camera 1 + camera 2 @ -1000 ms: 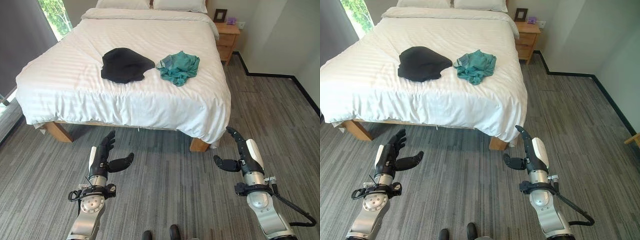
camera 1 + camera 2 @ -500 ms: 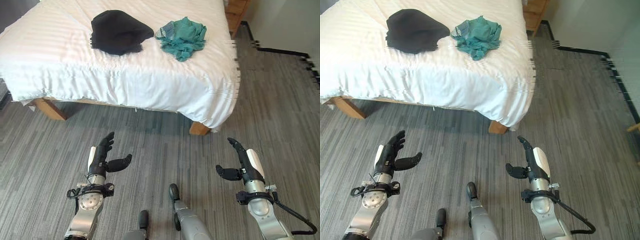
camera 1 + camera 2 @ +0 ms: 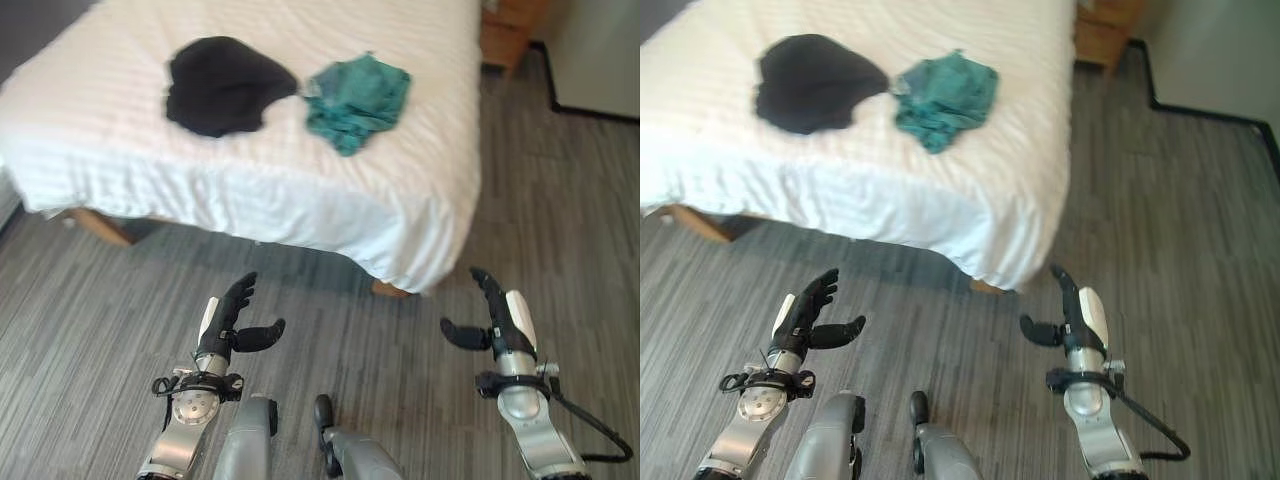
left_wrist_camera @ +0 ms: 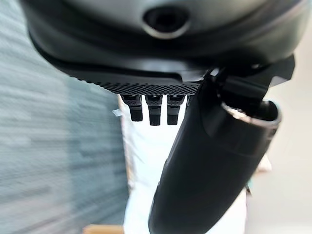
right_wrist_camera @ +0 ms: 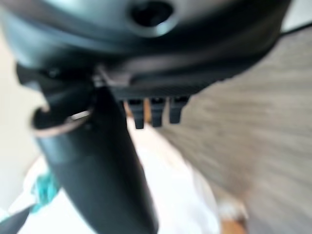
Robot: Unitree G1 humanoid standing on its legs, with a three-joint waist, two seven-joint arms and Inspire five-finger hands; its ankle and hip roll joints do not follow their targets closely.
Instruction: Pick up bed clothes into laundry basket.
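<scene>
Both garments unmoved; hands still hovering wide, holding nothing.
Black garment [image 3: 222,84] is lying at nine o'clock of teal garment [image 3: 354,96] on white bed [image 3: 300,200]; left hand [image 3: 230,318], right hand [image 3: 497,315] over grey floor [image 3: 90,300].

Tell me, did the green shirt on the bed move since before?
No. The green shirt lies just right of the black garment on the white bed, the same as earlier. The whole picture shifted because the camera moved.

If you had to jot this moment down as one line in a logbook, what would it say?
left hand: open, empty, over floor | right hand: open, empty | black garment, teal garment: side by side on bed, untouched
</scene>
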